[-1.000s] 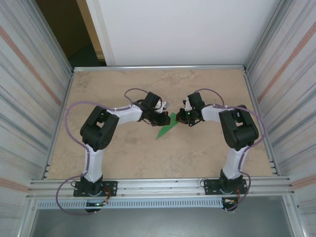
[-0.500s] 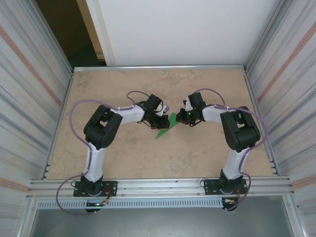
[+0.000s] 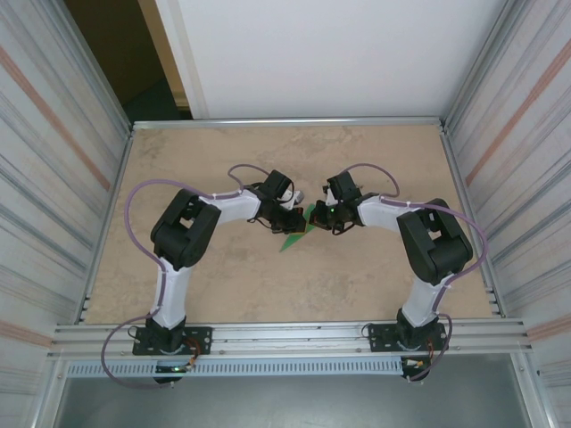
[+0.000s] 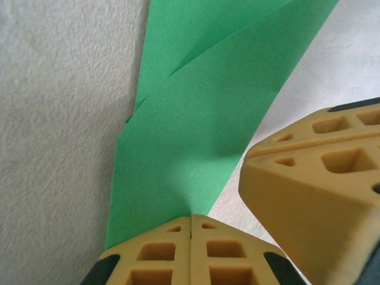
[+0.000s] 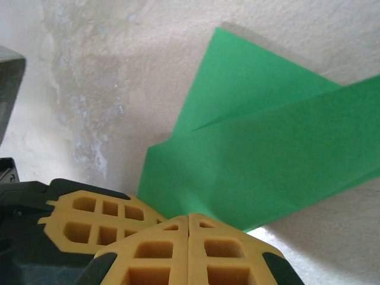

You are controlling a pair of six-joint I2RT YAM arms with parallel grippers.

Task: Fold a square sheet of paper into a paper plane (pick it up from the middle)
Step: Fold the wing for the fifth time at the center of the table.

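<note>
The square sheet of paper [image 3: 292, 239], already creased into a narrow, pointed green shape, sits near the middle of the table [image 3: 178, 160] in the top view, lying between the two arms. The left hand [image 3: 294, 223] and the right hand [image 3: 314, 218] meet at its far end, almost nose to nose. This looks like a shared hold meant to keep the layers aligned for the next crease. Ribbed metal walls [image 3: 53, 178] fence the table on both sides, well apart from the work.

From the left wrist, the left hand [image 4: 190, 249] has its yellow fingers pressed together with no gap, and the paper [image 4: 202, 130] runs out from between their tips, so it appears pinched there. Two overlapping layers show. The right hand's finger block [image 4: 314, 202] crowds in just beside the paper's edge.

From the right wrist, the right hand [image 5: 188, 249] is likewise fully closed, apparently on the paper's near edge [image 5: 267, 160]. The left hand's finger [image 5: 95, 219] lies right alongside. I judge this crowding the main obstacle: neither hand has room to shift without bumping the other.
</note>
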